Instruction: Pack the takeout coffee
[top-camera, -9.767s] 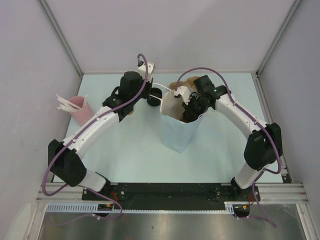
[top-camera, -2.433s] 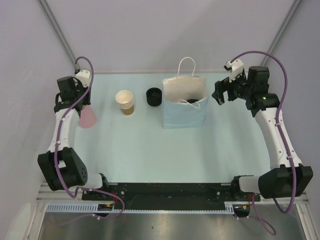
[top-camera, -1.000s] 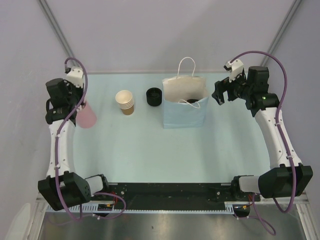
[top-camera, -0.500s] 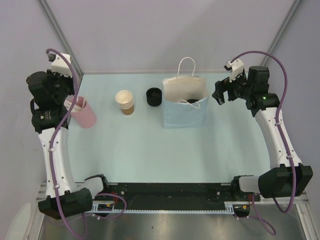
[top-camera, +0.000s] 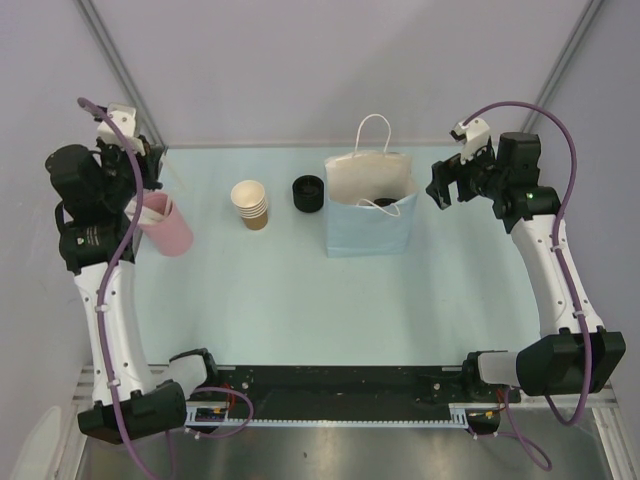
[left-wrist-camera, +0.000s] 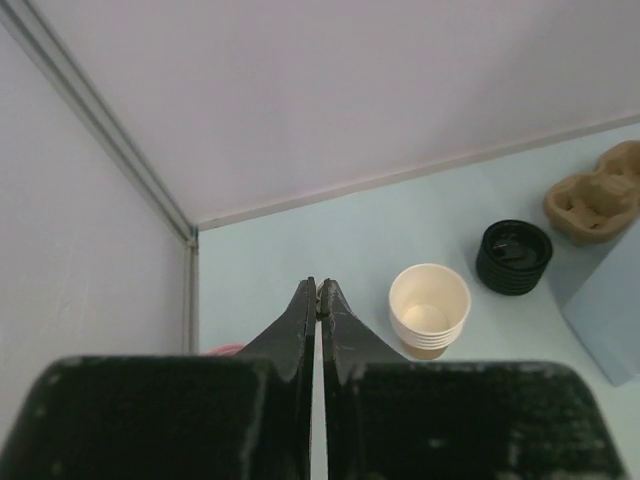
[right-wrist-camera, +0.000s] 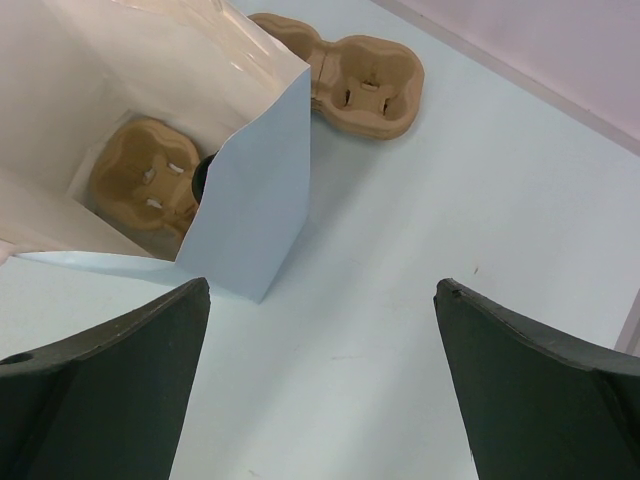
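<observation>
Top external view: paper bag (top-camera: 368, 225) stands upright and open at the far middle of the table (top-camera: 270, 300), handle up. Takeout coffee (right-wrist-camera: 204, 178) is inside the bag. Only part of its black lid shows past the bag's front edge, at one end of a pulp cup carrier (right-wrist-camera: 140, 180) lying in the bag's bottom. Cup body hidden; whether it sits in the carrier cannot be told.

Right gripper (right-wrist-camera: 322, 288) hangs above the table just right of the bag, jaws spread wide, holding nothing. Left gripper (left-wrist-camera: 318, 292) is raised at the far left, near the pink cup (top-camera: 168, 225), jaws pressed together on a thin white stirrer.

Stack of tan cups (left-wrist-camera: 429, 310) and stack of black lids (left-wrist-camera: 514, 257) stand left of the bag, apart from each other. Second pulp carrier (right-wrist-camera: 352, 72) lies on the table behind the bag.
</observation>
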